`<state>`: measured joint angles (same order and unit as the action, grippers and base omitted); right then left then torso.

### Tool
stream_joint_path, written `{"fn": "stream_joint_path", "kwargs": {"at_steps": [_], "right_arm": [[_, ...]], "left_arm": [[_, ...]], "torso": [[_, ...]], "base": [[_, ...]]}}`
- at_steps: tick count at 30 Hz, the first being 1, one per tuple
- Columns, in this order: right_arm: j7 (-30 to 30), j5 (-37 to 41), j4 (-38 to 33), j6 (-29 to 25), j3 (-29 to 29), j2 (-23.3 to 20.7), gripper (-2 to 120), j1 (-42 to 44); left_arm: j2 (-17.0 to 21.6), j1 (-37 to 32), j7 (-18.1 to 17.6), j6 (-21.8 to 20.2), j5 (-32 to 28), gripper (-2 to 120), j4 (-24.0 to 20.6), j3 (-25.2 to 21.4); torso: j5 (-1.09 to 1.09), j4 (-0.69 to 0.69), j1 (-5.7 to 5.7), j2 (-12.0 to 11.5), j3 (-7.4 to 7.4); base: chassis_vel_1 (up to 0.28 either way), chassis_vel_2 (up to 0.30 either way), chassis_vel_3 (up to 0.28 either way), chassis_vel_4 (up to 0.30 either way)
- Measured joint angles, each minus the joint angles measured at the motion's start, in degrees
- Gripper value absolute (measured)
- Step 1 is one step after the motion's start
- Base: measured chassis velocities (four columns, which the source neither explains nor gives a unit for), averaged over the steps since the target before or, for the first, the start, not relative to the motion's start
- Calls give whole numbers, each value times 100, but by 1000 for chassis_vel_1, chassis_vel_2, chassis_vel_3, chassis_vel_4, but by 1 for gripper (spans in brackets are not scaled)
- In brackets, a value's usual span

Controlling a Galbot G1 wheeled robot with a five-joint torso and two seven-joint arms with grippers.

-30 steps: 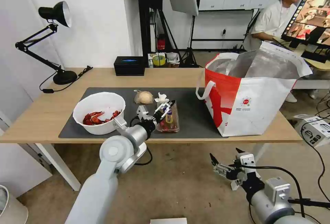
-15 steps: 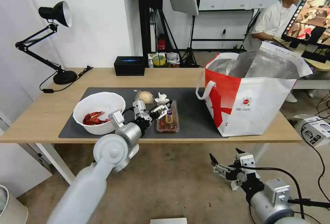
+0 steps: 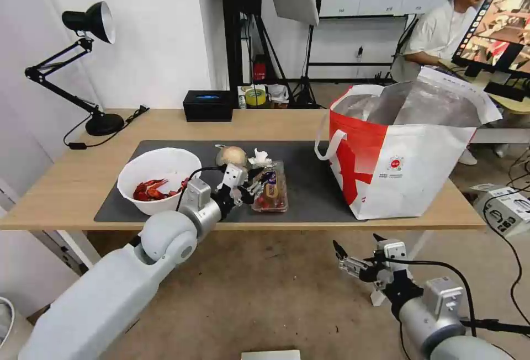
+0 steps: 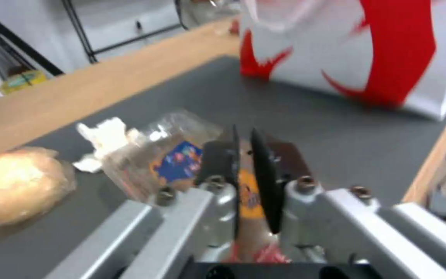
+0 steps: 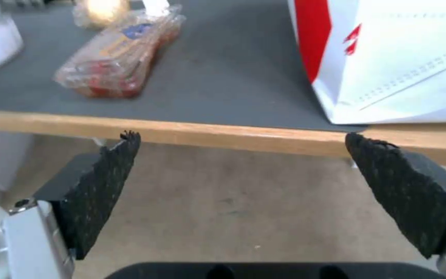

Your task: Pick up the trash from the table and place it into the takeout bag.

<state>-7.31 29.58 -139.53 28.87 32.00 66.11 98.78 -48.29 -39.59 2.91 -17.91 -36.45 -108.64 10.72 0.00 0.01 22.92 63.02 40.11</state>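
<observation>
The trash lies on the dark mat of the table: a white bowl of red shells, a wrapped beige bun, a crumpled tissue and a clear clamshell tray of red fruits. My left gripper is low at the tray's left side. In the left wrist view its fingers are nearly shut with nothing between them. The takeout bag stands open at the table's right end. My right gripper hangs open below the table's front edge.
A black box and a black desk lamp stand at the back of the table. The bag's white loop handle hangs towards the tray. A cardboard box and cables lie on the floor to the right.
My left gripper came down from above the tray to its left side and its fingers closed. The left arm swung lower and leftward. The right arm barely shifted.
</observation>
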Motion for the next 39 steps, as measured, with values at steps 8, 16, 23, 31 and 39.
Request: {"fn": "stream_joint_path", "kwargs": {"at_steps": [8,16,23,31,39], "right_arm": [[-208,1204,62,-164,89,19,100,-323],[-233,2022,314,-376,125,-220,100,-747],[-208,3028,572,-778,0,-267,100,-1343],[-531,3843,1068,-799,-230,-286,100,-2124],[-757,4469,1598,-727,-545,-182,100,-2725]], "left_arm": [[-93,990,67,60,-30,0,562,1007],[-18,1173,190,103,123,0,923,1187],[38,1076,275,167,289,0,960,1193],[88,1050,285,205,338,0,978,1204],[95,1003,267,217,322,0,965,1162]], "torso": [[2,-3,0,0,0],[0,-1,0,0,0],[0,-1,0,0,-1],[0,0,0,0,0],[0,-1,0,0,0]], "base": [[0,0,0,0],[0,0,0,0],[0,0,0,0],[0,0,0,0],[0,0,0,0]]}}
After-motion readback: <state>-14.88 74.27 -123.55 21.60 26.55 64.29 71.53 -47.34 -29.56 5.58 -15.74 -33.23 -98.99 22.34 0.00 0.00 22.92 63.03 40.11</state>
